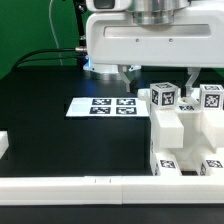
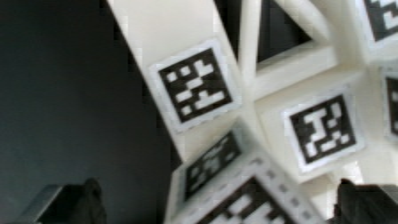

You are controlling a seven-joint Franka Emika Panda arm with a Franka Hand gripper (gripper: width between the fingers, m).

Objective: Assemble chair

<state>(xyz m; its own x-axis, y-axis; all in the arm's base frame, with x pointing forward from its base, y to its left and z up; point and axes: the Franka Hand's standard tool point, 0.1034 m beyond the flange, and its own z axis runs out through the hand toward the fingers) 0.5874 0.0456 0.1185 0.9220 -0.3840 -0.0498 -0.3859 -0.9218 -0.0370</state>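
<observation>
Border rail (image 1: 60,186): long white rail nearest the exterior camera, running along the front edge of the black desk (image 1: 50,140)
Chair (image 1: 185,135): white tagged blocks clustered at the exterior view's right, behind the rail; they look partly joined, several pieces standing together
Wrist view of chair (image 2: 249,110): tagged bars cross at angles close under the camera; which joints are seated cannot be told
Marker board (image 1: 105,105): flat on the desk, apart from the chair
Tool (image 2: 222,205): dark fingertips (image 2: 71,205) spread wide on either side of the parts, gripping nothing that shows
Done: likely some joining
Left: judged unfinished, no complete chair shape visible
</observation>
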